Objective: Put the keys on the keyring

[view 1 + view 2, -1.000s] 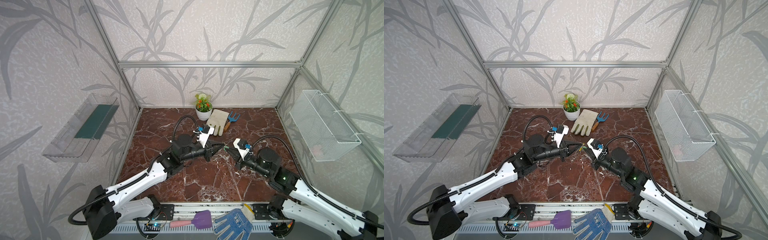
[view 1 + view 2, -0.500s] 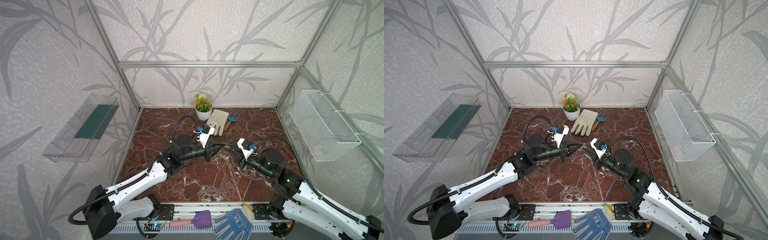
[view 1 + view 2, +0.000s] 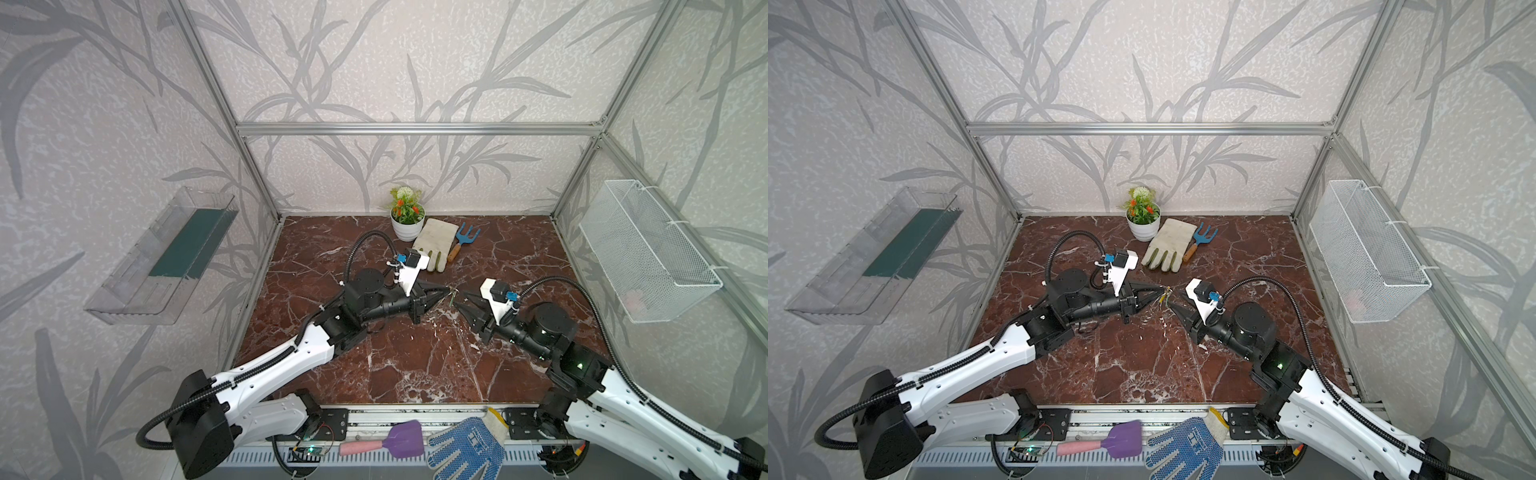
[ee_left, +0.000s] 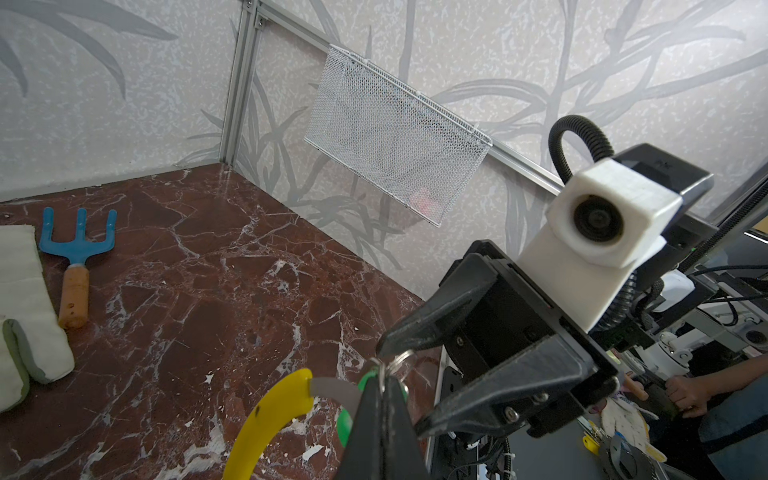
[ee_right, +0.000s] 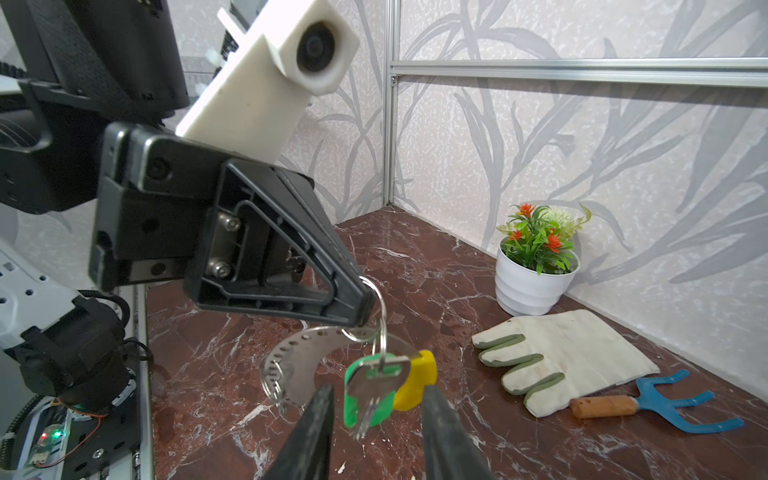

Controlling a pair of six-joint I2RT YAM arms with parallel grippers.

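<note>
A marble-patterned worktop (image 3: 415,365) sits inside a cell with leaf-print walls. On the left wall hangs a clear plastic shelf (image 3: 162,266). The left arm reaches in toward the middle, and the left end effector (image 3: 445,291) is closed tight on the keyring (image 5: 303,349), a thin grey metal hoop dotted with small holes and carrying a yellow sleeve (image 5: 422,380). The hoop hangs in the air above the worktop, between the two arms. The keys (image 5: 370,390), a silver key backed by a green tag, dangle from a thin wire loop just under the left end effector's tips, in front of the hoop and the yellow sleeve. Just to the right, the right end effector (image 3: 457,298) is open: its two black fingers (image 5: 320,415) stand either side of the keys, with a gap on each side and without touching them. Behind, along the back wall, are a white flower pot (image 3: 406,228), a pale glove (image 3: 434,245) lying flat and a blue hand fork (image 3: 465,239) beside it. On the right wall hangs a white wire basket (image 3: 648,253).
</note>
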